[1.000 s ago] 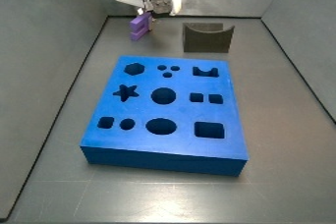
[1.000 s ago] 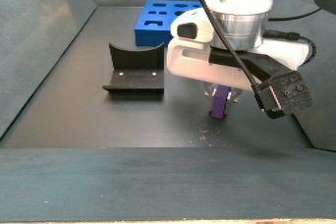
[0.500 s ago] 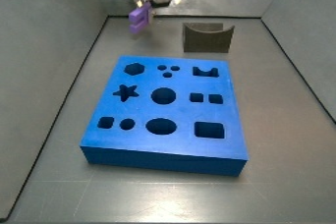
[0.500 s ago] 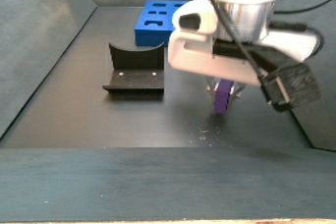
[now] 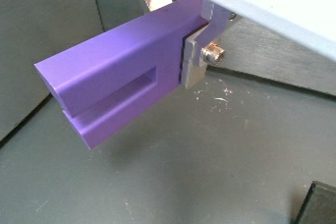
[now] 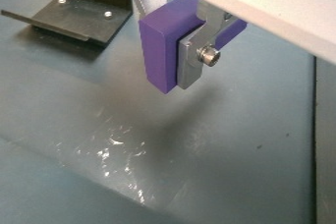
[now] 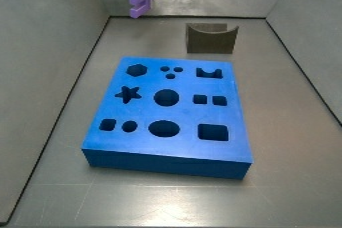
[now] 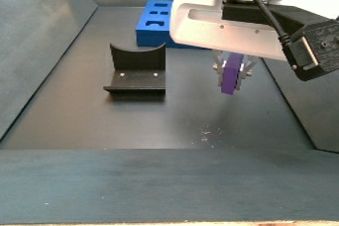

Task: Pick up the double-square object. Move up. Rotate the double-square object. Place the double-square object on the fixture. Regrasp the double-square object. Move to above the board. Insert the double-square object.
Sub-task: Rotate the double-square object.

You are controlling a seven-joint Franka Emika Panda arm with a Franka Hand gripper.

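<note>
**Q:** Where is the small light-purple plastic block with the notched, two-pronged end point(image 8: 232, 74), and what has hold of it?

**A:** It hangs in the air, clear of the dark counter point(image 8: 159, 121), clamped between the flat silver fingers point(image 6: 199, 56) of the robot arm's pincer point(image 5: 195, 43). In both wrist views the plates press on opposite faces of the block's upper part, and its free end points out sideways from the pincer. In a side view the block point(image 7: 138, 2) sits high at the back of the workspace.

**Q:** Which way does its long axis run?

**A:** Close to level, out sideways from the fingers, judging from the side view where it hangs below the white arm housing. The wrist view shows a recessed step along one broad face.

**Q:** And the relation the next move turns on?

**A:** The small dark olive-grey holder with the curved dip in its top point(image 8: 134, 70) stands on the counter, well apart from the block, off to one side and lower. The large flat blue slab with dark shaped cut-outs point(image 7: 167, 107) lies nearer the camera in that side view. With the block lifted, the likely step is turning it, which looks necessary before its long axis can settle into the holder's dip.
</note>
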